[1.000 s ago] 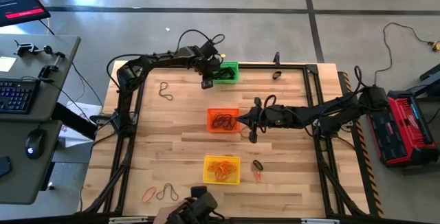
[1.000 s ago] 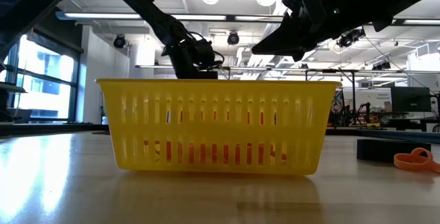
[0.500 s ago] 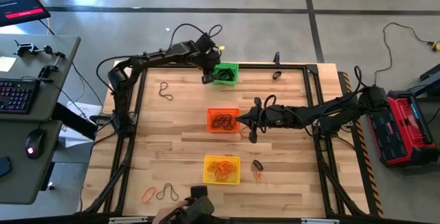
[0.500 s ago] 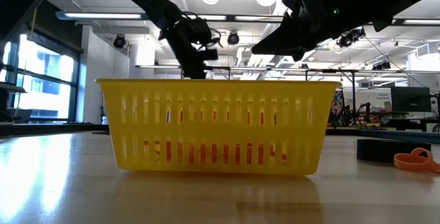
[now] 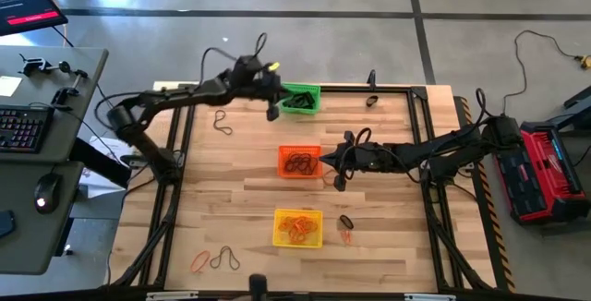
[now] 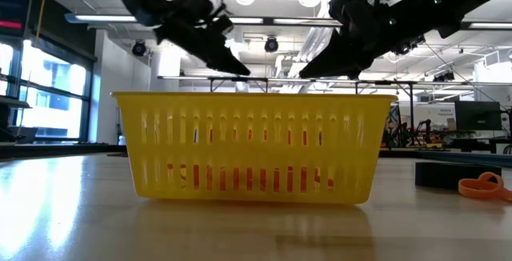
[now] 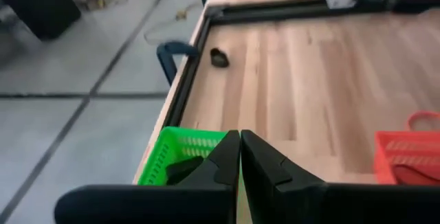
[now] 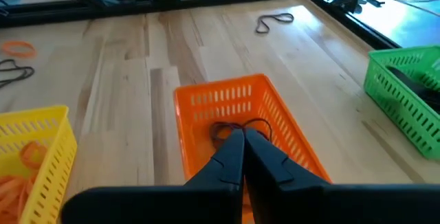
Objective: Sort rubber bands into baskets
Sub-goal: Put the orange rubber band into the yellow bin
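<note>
Grippers both pinched shut on nothing, between picks.
My left gripper (image 5: 273, 113) hangs just beside the green basket (image 5: 301, 97); my right gripper (image 5: 338, 184) waits by the orange basket (image 5: 299, 161). Loose rubber bands (image 5: 222, 122) lie on the table (image 5: 388, 236) near my left arm, so I should open wide before descending, straddle one loop, and match its colour; the yellow basket (image 5: 297, 227) holds orange ones.

The table (image 5: 240, 190) is light wood planks, smooth, with a soft shine in the low view. Its edge has a black metal frame (image 5: 397, 88). The green basket (image 5: 300, 98), orange basket (image 5: 299, 162) and yellow basket (image 6: 254, 145) are shiny plastic mesh with thin slots. The floor (image 5: 277, 42) at the top looks like smooth grey concrete.
</note>
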Motion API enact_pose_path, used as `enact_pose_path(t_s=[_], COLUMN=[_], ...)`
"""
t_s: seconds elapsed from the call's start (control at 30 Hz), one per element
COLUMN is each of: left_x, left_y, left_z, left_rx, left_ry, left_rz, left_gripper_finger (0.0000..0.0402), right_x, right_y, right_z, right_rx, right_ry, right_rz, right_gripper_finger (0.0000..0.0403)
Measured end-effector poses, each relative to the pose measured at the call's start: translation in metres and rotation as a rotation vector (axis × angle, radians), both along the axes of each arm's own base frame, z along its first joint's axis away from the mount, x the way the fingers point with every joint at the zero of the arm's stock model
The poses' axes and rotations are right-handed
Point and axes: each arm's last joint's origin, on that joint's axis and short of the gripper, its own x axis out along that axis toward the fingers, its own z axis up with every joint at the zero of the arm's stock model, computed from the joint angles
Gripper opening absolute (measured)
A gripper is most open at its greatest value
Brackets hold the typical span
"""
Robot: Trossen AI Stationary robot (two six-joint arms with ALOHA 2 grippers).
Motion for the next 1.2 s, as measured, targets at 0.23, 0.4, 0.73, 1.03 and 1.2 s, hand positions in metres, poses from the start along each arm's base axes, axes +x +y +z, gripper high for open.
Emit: enact_pose_path(t_s=[0.23, 0.4, 0.73, 1.03, 1.2], left_x=[-0.035, -0.057, -0.080, -0.090, -0.095], left_y=[-0.049, -0.084, -0.146, -0.188, -0.213], left_z=[-0.013, -0.021, -0.028, -0.029, -0.038], left_rx=[0.024, 0.012, -0.031, -0.091, -0.205], left_ry=[-0.127, -0.179, -0.210, -0.107, 0.007], left_rz=[-0.045, -0.102, -0.291, -0.393, -0.465], left_gripper_finger=[0.0001, 0.0001, 0.0001, 0.0001, 0.0000], right_x=[0.000, 0.000, 0.000, 0.000, 0.000], right_y=[0.000, 0.000, 0.000, 0.000, 0.000], right_z=[0.000, 0.000, 0.000, 0.000, -0.001], right_rx=[-0.005, -0.005, 0.002, 0.001, 0.003], right_ry=[-0.004, -0.003, -0.004, 0.004, 0.009], right_rz=[0.003, 0.003, 0.000, 0.000, -0.001], right_gripper_finger=[0.0000, 0.0000, 0.0000, 0.0000, 0.0000])
